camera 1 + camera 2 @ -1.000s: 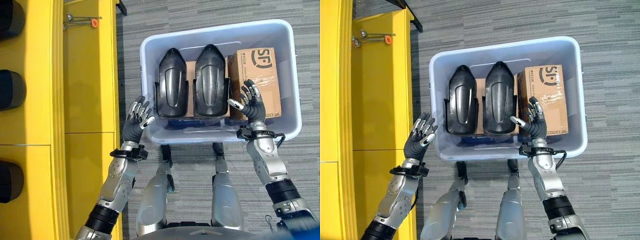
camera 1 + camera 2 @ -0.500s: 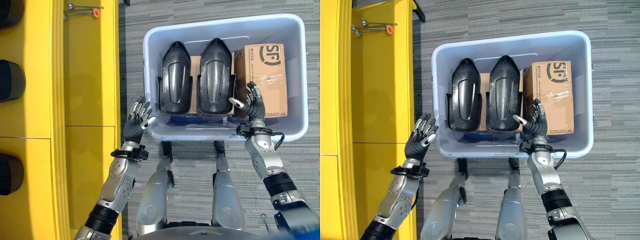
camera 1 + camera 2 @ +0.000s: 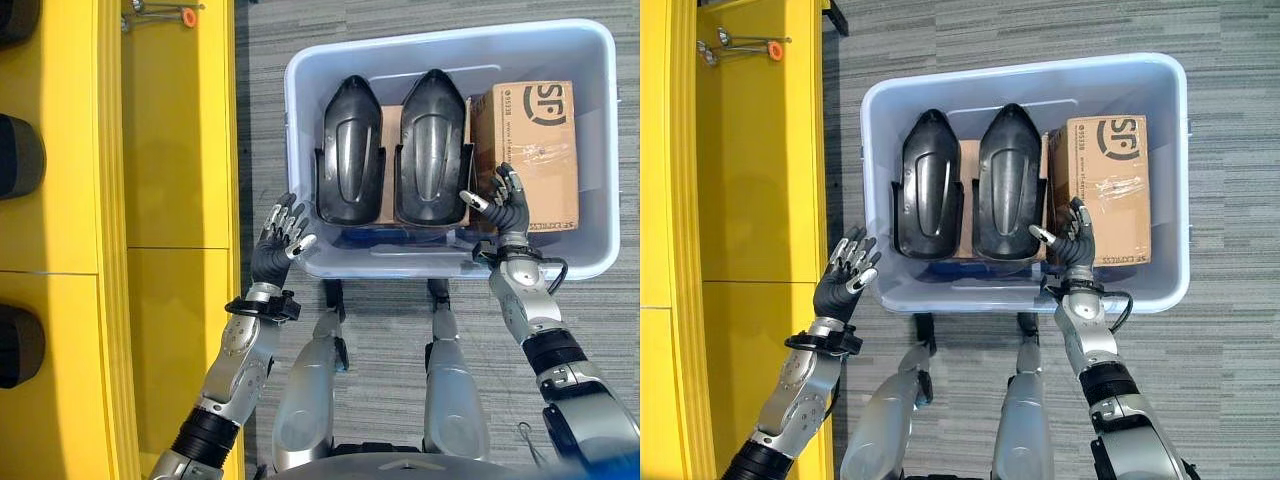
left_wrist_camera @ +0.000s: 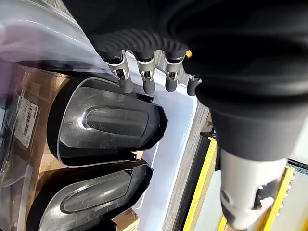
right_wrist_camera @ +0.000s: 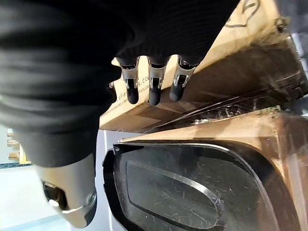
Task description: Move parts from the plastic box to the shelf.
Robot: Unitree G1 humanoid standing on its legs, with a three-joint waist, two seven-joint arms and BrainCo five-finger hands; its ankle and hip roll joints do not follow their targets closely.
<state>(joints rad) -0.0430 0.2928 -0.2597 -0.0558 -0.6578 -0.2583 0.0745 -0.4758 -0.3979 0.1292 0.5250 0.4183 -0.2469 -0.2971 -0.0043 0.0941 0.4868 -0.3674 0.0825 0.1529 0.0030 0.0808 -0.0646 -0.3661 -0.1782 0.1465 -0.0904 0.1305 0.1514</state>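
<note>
In the upper right of the frame a pale, translucent plastic box (image 3: 300, 90) with rounded corners stands on grey striped carpet (image 3: 400, 330). Inside lie two glossy black pointed parts (image 3: 349, 150) (image 3: 432, 150) side by side, beside a brown carton (image 3: 527, 150). The smooth yellow shelf (image 3: 170, 250) fills the left. The left hand (image 3: 273, 250) is open outside the box's near left corner; the right hand (image 3: 503, 213) is open over the carton.

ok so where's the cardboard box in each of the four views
Left eye view: cardboard box at the right end of the plastic box, just past the right hand.
Right eye view: same spot, right of the two black parts.
Left wrist view: a brown edge behind the black parts.
Right wrist view: just past the fingers.
Shared landmark: the black part next to the box.
</note>
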